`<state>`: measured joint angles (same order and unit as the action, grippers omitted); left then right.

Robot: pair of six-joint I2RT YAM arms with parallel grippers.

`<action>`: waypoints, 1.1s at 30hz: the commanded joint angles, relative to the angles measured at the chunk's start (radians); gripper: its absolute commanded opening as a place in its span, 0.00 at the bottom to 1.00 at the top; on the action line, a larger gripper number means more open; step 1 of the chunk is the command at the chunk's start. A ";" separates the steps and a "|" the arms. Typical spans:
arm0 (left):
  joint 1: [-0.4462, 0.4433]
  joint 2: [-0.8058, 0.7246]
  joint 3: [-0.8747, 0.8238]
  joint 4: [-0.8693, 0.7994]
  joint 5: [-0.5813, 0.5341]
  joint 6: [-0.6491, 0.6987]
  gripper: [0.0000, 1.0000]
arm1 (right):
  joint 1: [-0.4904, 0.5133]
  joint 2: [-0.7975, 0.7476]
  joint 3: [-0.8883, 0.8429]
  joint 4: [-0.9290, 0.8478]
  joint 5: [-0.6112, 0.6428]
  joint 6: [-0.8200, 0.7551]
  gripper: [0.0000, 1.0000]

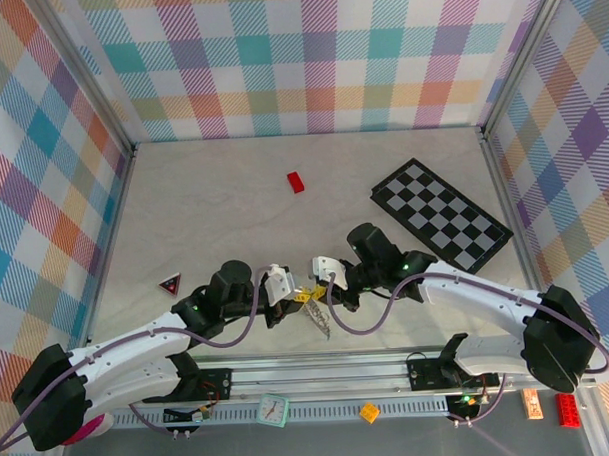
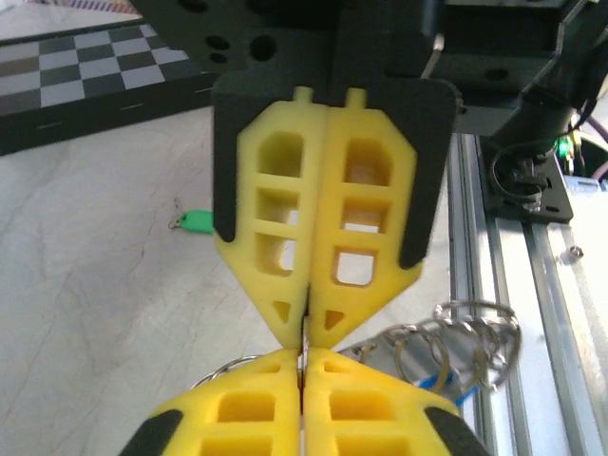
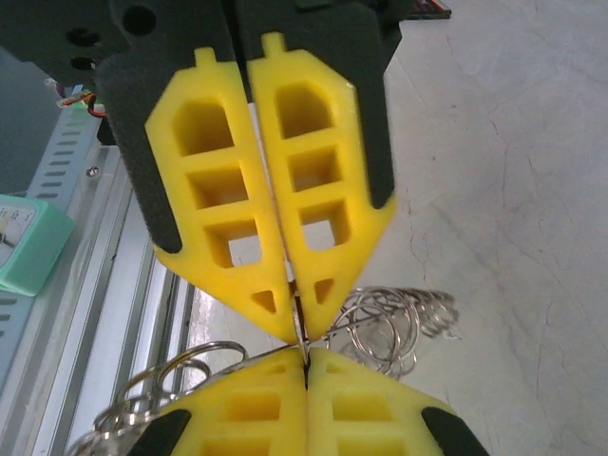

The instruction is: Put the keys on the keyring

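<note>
The left tool (image 2: 302,366) and the right tool (image 3: 306,363) both pinch the thin keyring (image 2: 456,337) tight. If they tug crooked, it could slip out and drop.

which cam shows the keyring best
The right wrist view: the keyring is close and sharp, its loops spread across the lower frame. The left wrist view has it bunched in the lower right, with less of it visible. The top external view gives just a tiny silvery tangle.
</note>
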<state>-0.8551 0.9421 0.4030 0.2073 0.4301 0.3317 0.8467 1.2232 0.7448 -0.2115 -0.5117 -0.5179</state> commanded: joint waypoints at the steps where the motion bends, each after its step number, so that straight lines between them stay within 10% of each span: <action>1: -0.005 0.006 0.031 -0.019 0.012 0.018 0.00 | 0.012 -0.020 0.030 -0.008 -0.042 -0.018 0.00; 7: -0.005 -0.018 0.008 0.032 0.016 0.000 0.00 | -0.027 -0.149 -0.106 0.157 -0.021 0.095 0.37; 33: -0.005 -0.001 -0.067 0.250 0.071 -0.064 0.00 | -0.031 -0.112 -0.166 0.315 -0.081 0.213 0.23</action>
<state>-0.8551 0.9417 0.3443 0.3885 0.4747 0.2737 0.8173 1.1057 0.5556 0.0826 -0.5510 -0.3054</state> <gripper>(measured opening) 0.042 0.232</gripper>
